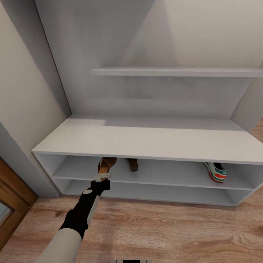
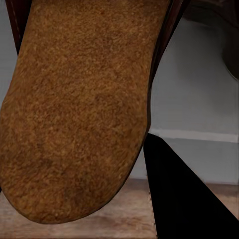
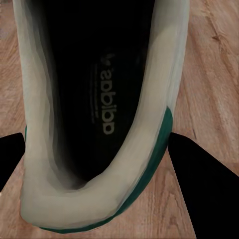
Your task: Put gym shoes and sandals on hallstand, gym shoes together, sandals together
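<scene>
My left gripper (image 1: 103, 178) is shut on a brown sandal (image 1: 106, 166) at the front edge of the upper open shelf of the hallstand (image 1: 146, 140). Its tan sole (image 2: 74, 109) sits close to the left wrist camera, beside one black finger (image 2: 179, 199). The other sandal (image 1: 132, 164) lies on the same shelf just to the right. A gym shoe (image 1: 216, 171) lies on that shelf at the far right. In the right wrist view my right gripper (image 3: 97, 149) is shut on the heel of the second gym shoe (image 3: 99, 114), above the corridor floor (image 3: 209, 74).
A wall shelf (image 1: 175, 72) hangs above the hallstand's flat top. A grey wall and a wooden door frame (image 1: 11, 204) stand close at the left. Wood plank floor (image 1: 164, 230) stretches in front of the rack.
</scene>
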Motion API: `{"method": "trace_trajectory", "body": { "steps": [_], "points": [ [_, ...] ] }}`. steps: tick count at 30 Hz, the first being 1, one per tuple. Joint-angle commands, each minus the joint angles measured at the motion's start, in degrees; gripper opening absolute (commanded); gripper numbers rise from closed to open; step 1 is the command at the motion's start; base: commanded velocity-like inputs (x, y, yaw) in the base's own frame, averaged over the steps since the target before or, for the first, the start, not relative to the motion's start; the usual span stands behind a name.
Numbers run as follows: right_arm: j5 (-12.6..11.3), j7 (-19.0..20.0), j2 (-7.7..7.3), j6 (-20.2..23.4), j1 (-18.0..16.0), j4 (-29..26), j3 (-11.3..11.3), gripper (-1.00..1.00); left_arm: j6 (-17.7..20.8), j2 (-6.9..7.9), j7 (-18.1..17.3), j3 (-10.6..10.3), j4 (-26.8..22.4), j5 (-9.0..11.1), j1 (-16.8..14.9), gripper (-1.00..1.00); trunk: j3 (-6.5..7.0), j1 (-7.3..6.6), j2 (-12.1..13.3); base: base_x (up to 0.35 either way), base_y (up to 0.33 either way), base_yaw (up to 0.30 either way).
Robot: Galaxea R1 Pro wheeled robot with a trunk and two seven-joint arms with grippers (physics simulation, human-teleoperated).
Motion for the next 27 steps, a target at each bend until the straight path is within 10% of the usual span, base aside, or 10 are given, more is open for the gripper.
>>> {"method": "trace_trajectory", "body": {
  "steps": [1,27],
  "points": [
    [-0.15,-0.25,-0.02,0.22,-0.05,-0.02,0.0,-1.0,0.34,-0.07,-0.17,0.2,-0.12,-0.77,-0.02,-1.0,-0.05,0.02,-0.02,0.314,-0.068,0.0],
    [-0.15,-0.25,-0.02,0.23,-0.05,-0.04,0.0,-1.0,0.34,-0.07,-0.21,0.2,-0.04,-0.74,-0.02,-1.0,-0.05,0.02,-0.02,0.121,-0.009,0.0]
  ]
}}
